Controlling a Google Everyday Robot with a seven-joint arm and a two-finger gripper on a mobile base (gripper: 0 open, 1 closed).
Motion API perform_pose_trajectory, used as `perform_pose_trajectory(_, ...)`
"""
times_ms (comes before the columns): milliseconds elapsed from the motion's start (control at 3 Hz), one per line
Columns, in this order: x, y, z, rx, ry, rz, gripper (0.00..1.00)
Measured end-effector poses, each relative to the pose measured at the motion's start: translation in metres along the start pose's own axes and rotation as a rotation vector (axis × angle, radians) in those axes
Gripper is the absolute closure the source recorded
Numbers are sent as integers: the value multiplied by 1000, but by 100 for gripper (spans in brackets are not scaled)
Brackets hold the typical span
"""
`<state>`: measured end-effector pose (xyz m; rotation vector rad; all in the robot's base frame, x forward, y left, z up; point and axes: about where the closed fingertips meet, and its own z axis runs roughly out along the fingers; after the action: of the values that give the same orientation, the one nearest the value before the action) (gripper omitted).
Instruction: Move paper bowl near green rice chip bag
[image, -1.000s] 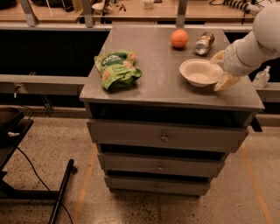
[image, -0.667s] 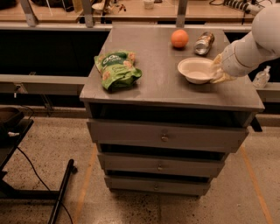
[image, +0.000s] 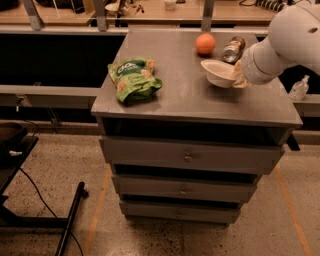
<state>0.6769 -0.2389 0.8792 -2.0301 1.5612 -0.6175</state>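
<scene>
Pincer (image: 239, 75) at right of my feed, clamped on the paper bowl's (image: 217, 71) right rim, grey desk (image: 190, 102) beneath, green rice chip bag (image: 134, 79) at its left, well apart from the tilted bowl, orange (image: 205, 44) and silver can (image: 233, 49) just behind.

Off-white round paper bowl (image: 218, 72): matt, smooth paper. Light-green rice chip bag (image: 134, 79): glossy, crinkled plastic film. Grey cabinet top (image: 185, 100): dull metal, faint sheen. Silver can (image: 233, 49): shiny metal. White robot arm (image: 295, 35): smooth satin shell. Pale gripper (image: 239, 76), clamped on bowl's right rim: matt finish.
</scene>
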Motion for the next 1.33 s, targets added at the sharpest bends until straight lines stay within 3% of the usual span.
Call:
perform_pose_trajectory(667,-52,-49,30,37,115,-267,100)
perform_pose_trajectory(1000,-75,-63,48,43,102,-326,82)
perform_pose_trajectory(1333,-101,-73,52,69,53,-358,58)
